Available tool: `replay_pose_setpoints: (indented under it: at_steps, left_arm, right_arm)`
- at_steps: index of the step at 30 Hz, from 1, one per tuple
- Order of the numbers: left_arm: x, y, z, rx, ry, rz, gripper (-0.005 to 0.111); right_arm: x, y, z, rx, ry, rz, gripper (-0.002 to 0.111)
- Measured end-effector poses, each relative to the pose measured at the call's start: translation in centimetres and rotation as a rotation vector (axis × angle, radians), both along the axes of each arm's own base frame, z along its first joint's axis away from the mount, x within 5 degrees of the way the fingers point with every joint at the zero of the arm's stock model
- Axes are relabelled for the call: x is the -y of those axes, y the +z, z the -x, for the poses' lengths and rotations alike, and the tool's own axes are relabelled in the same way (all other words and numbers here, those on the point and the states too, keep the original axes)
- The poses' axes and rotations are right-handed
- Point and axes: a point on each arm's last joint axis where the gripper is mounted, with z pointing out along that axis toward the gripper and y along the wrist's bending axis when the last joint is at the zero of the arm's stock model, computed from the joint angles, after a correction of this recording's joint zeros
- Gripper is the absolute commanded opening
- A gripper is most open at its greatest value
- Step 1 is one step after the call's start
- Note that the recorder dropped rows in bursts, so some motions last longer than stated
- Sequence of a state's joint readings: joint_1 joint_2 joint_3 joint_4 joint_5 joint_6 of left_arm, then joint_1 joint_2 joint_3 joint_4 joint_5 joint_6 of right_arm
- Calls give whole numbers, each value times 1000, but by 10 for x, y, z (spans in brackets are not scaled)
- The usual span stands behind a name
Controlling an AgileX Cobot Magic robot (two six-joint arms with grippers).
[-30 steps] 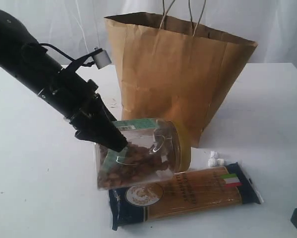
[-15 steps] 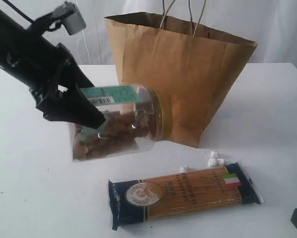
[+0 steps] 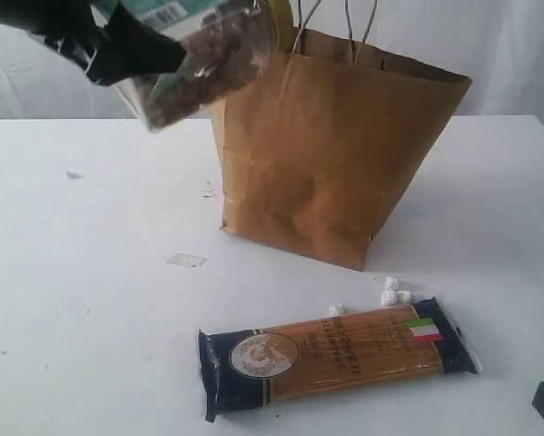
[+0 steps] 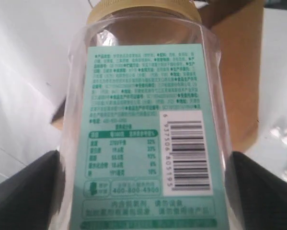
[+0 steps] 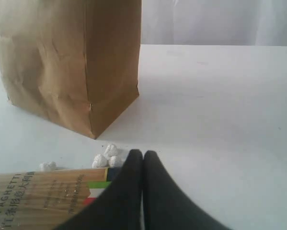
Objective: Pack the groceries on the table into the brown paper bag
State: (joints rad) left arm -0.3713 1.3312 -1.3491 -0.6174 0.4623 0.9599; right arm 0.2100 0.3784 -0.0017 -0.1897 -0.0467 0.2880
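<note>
The gold-lidded clear jar (image 3: 212,54) is held clear of the table (image 3: 90,300), high above its far edge and left of the middle, with the lid end (image 4: 143,5) turned toward the brown paper bag (image 3: 335,154). The jaws of the left gripper (image 3: 153,50) are spread wide and clamped on the jar body from both sides, across the green label. The bag stands open-topped near the middle of the far edge. The jar is level with the bag's left upper rim and beside it, not yet over the opening. The step in hand is judged to be the carry over the rim and the lowering into the bag. The jar should be taken fully above the rim before it is moved across, since a knock against the thin paper wall could tip or slide the bag. The cord handles (image 3: 301,23) rise above the opening and should be passed on one side, not caught. The jar should be centred over the opening, lowered well inside, and released only when it is close to the bottom, as a drop could burst the base or topple the bag. The spaghetti pack (image 3: 340,356) lies flat near the near edge, right of the middle, with small white pellets (image 3: 394,291) between it and the bag. The right gripper (image 5: 143,154) is low beside the pack's flag end, jaws pressed together and empty.
</note>
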Motion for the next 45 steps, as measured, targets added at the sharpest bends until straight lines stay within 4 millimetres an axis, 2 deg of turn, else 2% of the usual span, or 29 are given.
replay_pose_setpoints:
  at_steps: [7,18,21,24,26,28,30,33,35,38,39,42,45]
  left_arm:
    - [-1,23,-3,94,40,58,0]
    - [-2,25,-3,103,45,64,0]
    - [-1,24,-2,90,32,57,0]
    - [0,21,1,53,-3,39,0]
    - [1,18,3,29,-26,27,0]
    - [2,17,4,17,-37,21,0]
    - [2,17,4,18,-36,21,0]
    - [2,18,4,21,-33,23,0]
    - [2,18,4,20,-34,23,0]
    - [2,17,5,12,-41,19,0]
    - [2,17,5,8,-46,16,0]
    - [2,16,6,3,-50,14,0]
    - [2,16,6,-2,-54,12,0]
  right_arm:
    - [0,0,0,0,0,0,0]
    - [0,0,0,-5,-6,-25,0]
    - [0,0,0,-36,-43,-163,0]
    - [-1,6,-1,-20,-78,-414,0]
    - [-3,20,-2,90,-44,-569,0]
    - [-5,42,1,292,48,-695,0]
    - [-6,72,5,487,128,-726,0]
    - [-6,122,0,582,140,-666,0]
    - [-7,151,-12,532,88,-548,0]
    - [-8,181,-42,308,-17,-246,0]
    - [-9,184,-55,193,-43,-149,0]
    - [-12,175,-91,-167,-89,31,0]
    - [-15,159,-115,-413,-111,87,0]
